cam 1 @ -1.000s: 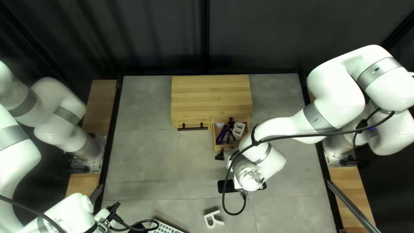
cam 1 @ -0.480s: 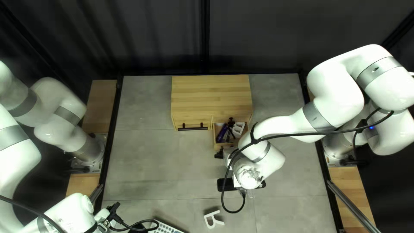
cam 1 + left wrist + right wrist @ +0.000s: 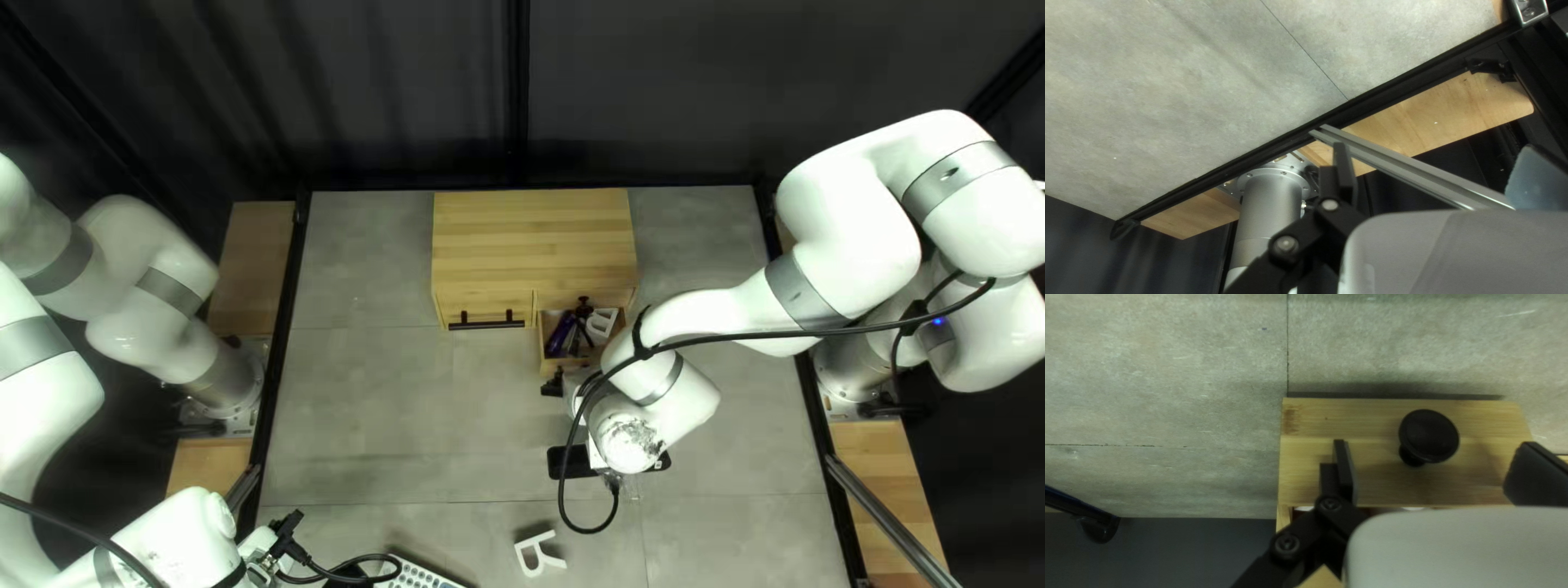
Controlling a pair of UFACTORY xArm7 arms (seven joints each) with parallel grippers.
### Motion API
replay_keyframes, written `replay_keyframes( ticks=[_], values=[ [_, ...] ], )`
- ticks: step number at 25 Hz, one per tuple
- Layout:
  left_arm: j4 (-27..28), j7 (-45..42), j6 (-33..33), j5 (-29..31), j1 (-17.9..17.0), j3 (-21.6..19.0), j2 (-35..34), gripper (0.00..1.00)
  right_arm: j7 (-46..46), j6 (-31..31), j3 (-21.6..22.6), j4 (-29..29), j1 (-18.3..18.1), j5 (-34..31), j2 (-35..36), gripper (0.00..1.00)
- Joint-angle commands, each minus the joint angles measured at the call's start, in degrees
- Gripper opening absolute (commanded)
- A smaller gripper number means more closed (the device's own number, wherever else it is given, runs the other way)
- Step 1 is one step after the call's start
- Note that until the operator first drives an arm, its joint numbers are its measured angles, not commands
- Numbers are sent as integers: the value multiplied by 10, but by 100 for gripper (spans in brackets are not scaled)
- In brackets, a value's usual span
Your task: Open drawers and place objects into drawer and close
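Now, right gripper: (image 3: 1434, 442) you have it wide apart astride the black knob (image 3: 1428, 433), clear of it on both sides and holding nothing.
Drawer: (image 3: 541, 348) it stands out from the cabinet's (image 3: 533, 240) near edge, toward the right corner.
Contents: a purple tool (image 3: 560, 333), a black tripod-like thing (image 3: 584, 316) and a white letter (image 3: 602, 318) lie inside.
Likely step: shutting it, though you could equally be parked after opening.
Push: centre on the knob, keep your wrist level with the drawer front (image 3: 1372, 416), and drive straight toward the table's far edge; a sideways load could jam the runners.
Watch: the tripod-like thing may stand proud of the rim, so ease in and stop if it catches.
Loose thing: another white letter (image 3: 539, 553) lies near the table's near edge; if it belongs inside, load it first.
Left gripper: (image 3: 1434, 146) spread wide, empty, by the table's near left corner; leave it there.
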Motion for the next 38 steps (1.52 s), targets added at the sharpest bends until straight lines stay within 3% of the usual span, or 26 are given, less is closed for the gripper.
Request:
replay_keyframes(
  ticks=[1, 27, 38],
  values=[
    [0, 0, 0, 0, 0, 0, 0, 100, -1, 0, 1, -2, 0, 1, -3, 100],
    [0, 0, 0, 0, 0, 0, 0, 100, -8, -7, 0, -17, -3, -5, -16, 100],
    [0, 0, 0, 0, 0, 0, 0, 100, -23, -15, 22, -49, 6, 16, -47, 100]
  ],
)
